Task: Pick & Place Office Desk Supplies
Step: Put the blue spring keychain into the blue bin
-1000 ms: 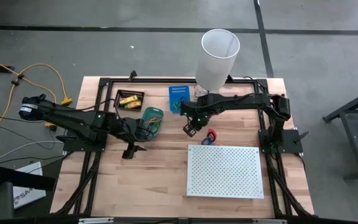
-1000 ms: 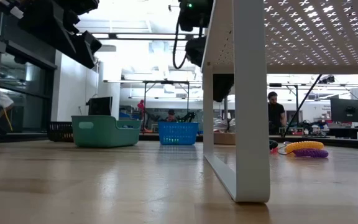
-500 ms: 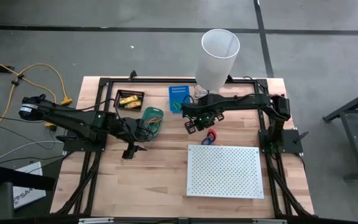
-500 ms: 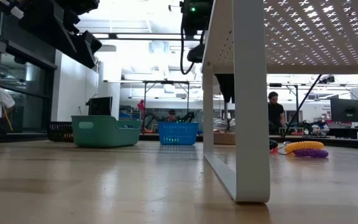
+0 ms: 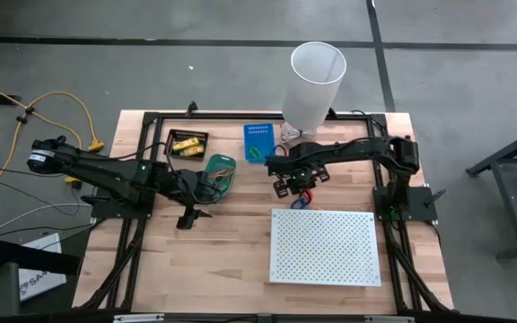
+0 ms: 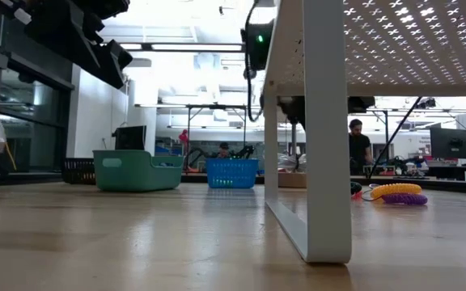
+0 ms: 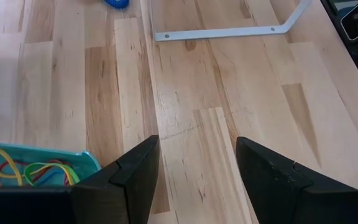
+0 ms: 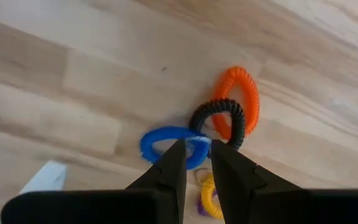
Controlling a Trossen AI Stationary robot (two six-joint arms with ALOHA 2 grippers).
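Right wrist view — right gripper point(image 8: 197, 163) narrowly parted, nothing held, over blue coil loop point(image 8: 166, 144); light, springy — rim to be pinched.

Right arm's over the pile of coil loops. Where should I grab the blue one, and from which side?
Take the blue coil loop on its free arc, the side away from the black loop, which overlaps its other end. It lies flat on the table, so come straight down and straddle the cord. The right end effector is narrowly open above it; the orange loop lies behind.
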